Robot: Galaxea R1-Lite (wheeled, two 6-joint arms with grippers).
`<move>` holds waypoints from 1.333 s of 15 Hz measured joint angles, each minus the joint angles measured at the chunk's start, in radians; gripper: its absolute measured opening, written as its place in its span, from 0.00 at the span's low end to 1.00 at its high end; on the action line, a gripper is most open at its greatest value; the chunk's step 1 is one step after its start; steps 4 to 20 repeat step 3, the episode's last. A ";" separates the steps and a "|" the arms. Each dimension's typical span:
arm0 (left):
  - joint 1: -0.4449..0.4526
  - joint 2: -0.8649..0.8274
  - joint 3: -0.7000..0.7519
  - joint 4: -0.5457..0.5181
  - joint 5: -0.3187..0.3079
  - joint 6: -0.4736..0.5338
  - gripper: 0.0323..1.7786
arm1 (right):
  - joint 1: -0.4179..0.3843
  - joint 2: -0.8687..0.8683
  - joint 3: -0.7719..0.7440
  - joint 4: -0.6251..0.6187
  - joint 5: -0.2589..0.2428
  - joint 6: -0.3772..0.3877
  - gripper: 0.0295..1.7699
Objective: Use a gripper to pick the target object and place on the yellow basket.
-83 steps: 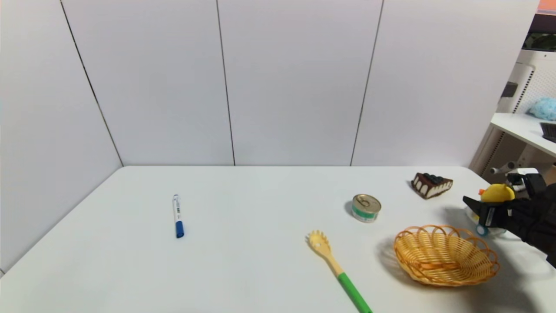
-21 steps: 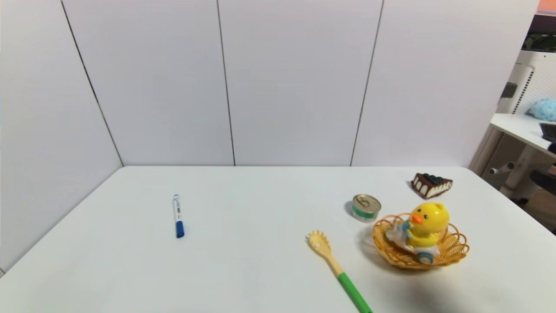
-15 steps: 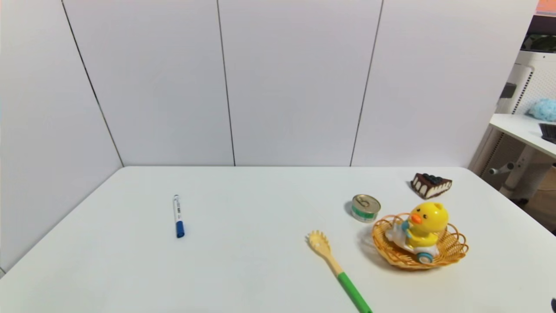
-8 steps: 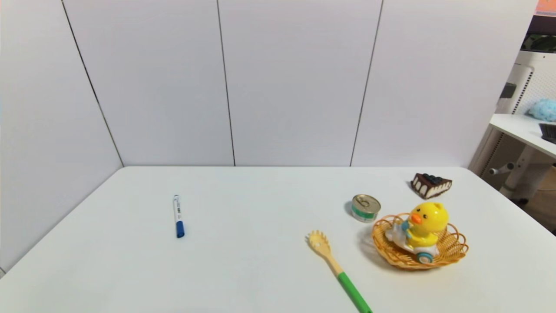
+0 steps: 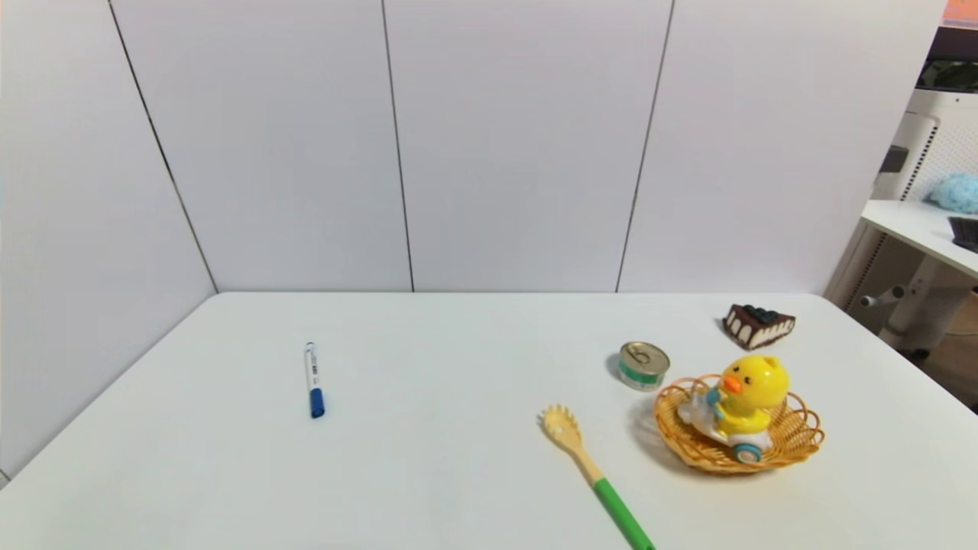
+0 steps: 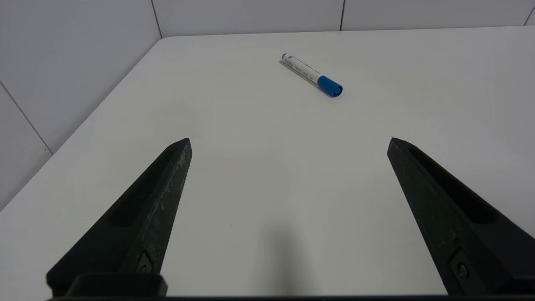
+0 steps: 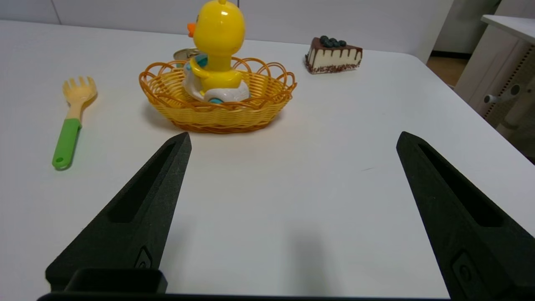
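Left pincer [image 6: 289, 140]: fingers spread wide, nothing between them, low in its wrist frame. Right pincer [image 7: 294, 139]: same, wide apart, nothing held. Neither appears in the head view.

duck [image 5: 745, 397] in basket [image 5: 795, 447], can [image 5: 643, 365] behind-left, cake [image 5: 758, 325] behind

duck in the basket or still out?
In. The duck sits upright inside the basket, wheels below its rim; the right hand is open, well clear.
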 joint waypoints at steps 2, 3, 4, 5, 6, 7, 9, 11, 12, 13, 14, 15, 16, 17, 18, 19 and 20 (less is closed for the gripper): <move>0.000 0.000 0.000 0.000 0.000 0.000 0.95 | 0.000 -0.002 0.001 -0.001 -0.004 0.008 0.96; 0.000 0.000 0.000 0.000 0.000 0.001 0.95 | 0.000 -0.002 0.001 -0.002 -0.004 0.009 0.96; 0.000 0.000 0.000 0.000 0.000 0.001 0.95 | 0.000 -0.002 0.001 -0.002 -0.004 0.009 0.96; 0.000 0.000 0.000 0.000 0.000 0.001 0.95 | 0.000 -0.002 0.001 -0.002 -0.004 0.009 0.96; 0.000 0.000 0.000 0.000 0.000 0.001 0.95 | 0.000 -0.002 0.001 -0.002 -0.004 0.009 0.96; 0.000 0.000 0.000 0.000 0.000 0.001 0.95 | 0.000 -0.002 0.001 -0.002 -0.004 0.009 0.96; 0.000 0.000 0.000 0.000 0.000 0.001 0.95 | 0.000 -0.002 0.001 -0.002 -0.004 0.009 0.96; 0.000 0.000 0.000 0.000 0.000 0.001 0.95 | 0.000 -0.002 0.001 -0.002 -0.004 0.009 0.96; 0.000 0.000 0.000 0.000 0.000 0.001 0.95 | 0.000 -0.002 0.001 -0.002 -0.004 0.009 0.96; 0.000 0.000 0.000 0.000 0.000 0.001 0.95 | 0.000 -0.002 0.001 -0.002 -0.004 0.009 0.96; 0.000 0.000 0.000 0.000 0.000 0.001 0.95 | 0.000 -0.002 0.001 -0.002 -0.004 0.009 0.96; 0.000 0.000 0.000 0.000 0.000 0.001 0.95 | 0.000 -0.002 0.001 -0.002 -0.004 0.009 0.96; 0.000 0.000 0.000 0.000 0.000 0.001 0.95 | 0.000 -0.002 0.001 -0.002 -0.004 0.009 0.96; 0.000 0.000 0.000 0.000 0.000 0.001 0.95 | 0.000 -0.002 0.001 -0.002 -0.004 0.009 0.96; 0.000 0.000 0.000 0.000 0.000 0.001 0.95 | 0.000 -0.002 0.001 -0.002 -0.004 0.009 0.96; 0.000 0.000 0.000 0.000 0.000 0.001 0.95 | 0.000 -0.002 0.001 -0.002 -0.004 0.009 0.96; 0.000 0.000 0.000 0.000 0.000 0.001 0.95 | 0.000 -0.002 0.001 -0.002 -0.004 0.009 0.96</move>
